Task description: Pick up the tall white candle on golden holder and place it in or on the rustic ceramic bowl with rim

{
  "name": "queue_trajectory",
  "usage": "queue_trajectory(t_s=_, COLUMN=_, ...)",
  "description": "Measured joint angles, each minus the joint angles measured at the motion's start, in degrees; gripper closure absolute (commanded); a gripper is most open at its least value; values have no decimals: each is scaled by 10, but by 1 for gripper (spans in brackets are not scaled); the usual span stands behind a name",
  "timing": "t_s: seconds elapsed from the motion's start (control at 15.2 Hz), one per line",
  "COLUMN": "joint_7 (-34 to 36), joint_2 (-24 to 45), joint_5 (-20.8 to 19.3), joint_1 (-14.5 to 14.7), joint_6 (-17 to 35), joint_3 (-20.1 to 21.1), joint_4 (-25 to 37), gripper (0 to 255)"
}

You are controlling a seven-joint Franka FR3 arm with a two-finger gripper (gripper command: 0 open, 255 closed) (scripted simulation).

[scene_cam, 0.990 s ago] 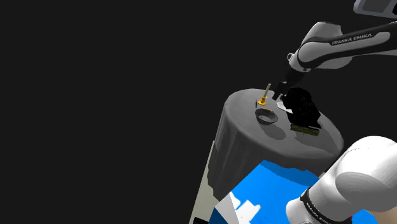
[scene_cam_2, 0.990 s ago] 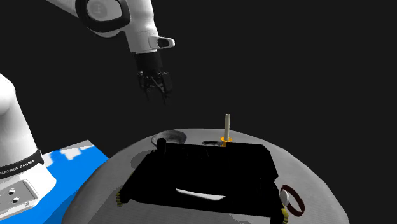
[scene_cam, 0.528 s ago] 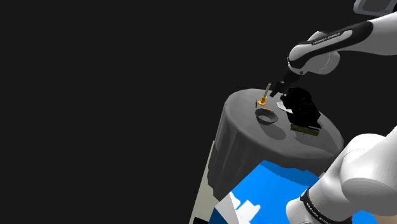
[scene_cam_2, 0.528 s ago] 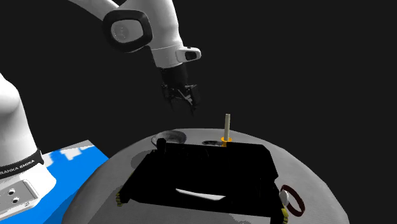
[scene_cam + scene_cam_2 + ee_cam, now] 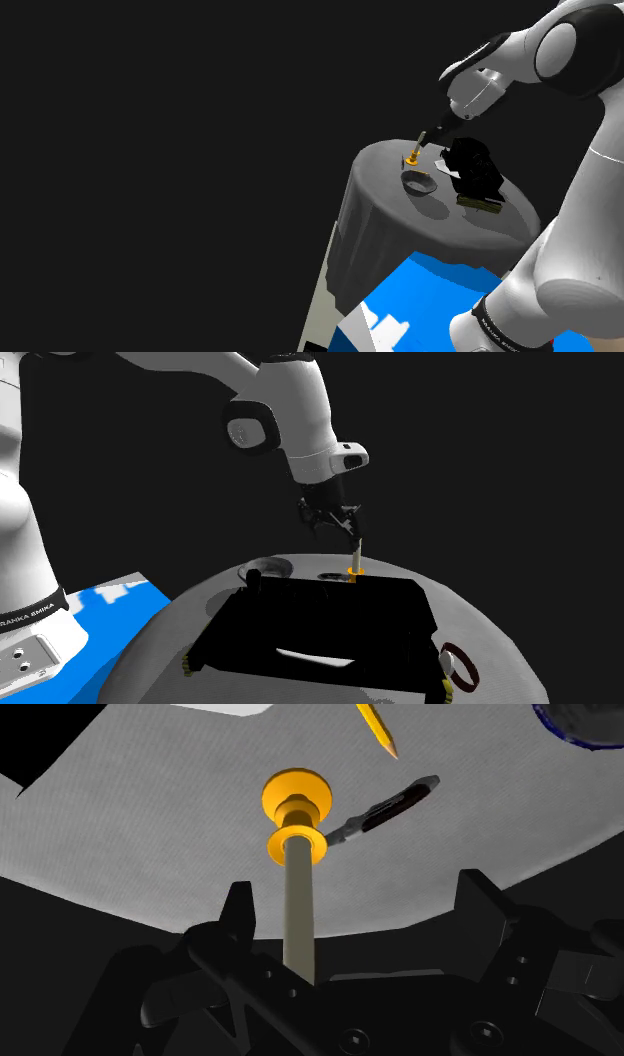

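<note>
While jaws gape, cylindrical candle (image 5: 298, 919) stands.

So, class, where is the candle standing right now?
In the shoulder view the candle stands upright at the grey table's upper-left edge, just beyond the bowl, the open gripper straddling its top.

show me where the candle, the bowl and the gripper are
candle (image 5: 298, 919), wrist view, on its pale shaft
bowl (image 5: 418, 190), shoulder view, on its near rim
gripper (image 5: 356, 889), wrist view, midway between its open fingertips
</note>
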Motion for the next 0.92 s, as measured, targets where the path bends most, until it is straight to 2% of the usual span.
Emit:
queue_trajectory(t_s=0.07, joint_7=-25, joint_2=21, joint_5=35, joint_1=-19, joint_6=-4, joint_3=13, joint_4=15, gripper=0)
queue_trajectory(t_s=0.2, joint_7=-58, joint_2=54, joint_5=80, joint_1=-51, joint_6=-16, joint_3=32, joint_4=43, gripper=0)
queue_trajectory(t_s=0.33, joint_7=-74, joint_2=76, joint_5=106, joint_1=-65, joint_6=-17, joint_3=46, joint_4=55, gripper=0)
queue_trajectory(t_s=0.66, joint_7=-97, joint_2=117, joint_5=148, joint_1=-88, joint_6=-12, joint_3=73, joint_4=75, gripper=0)
queue_trajectory(t_s=0.92, joint_7=-100, joint_2=121, joint_5=153, joint_1=-89, joint_6=-9, joint_3=76, joint_4=75, gripper=0)
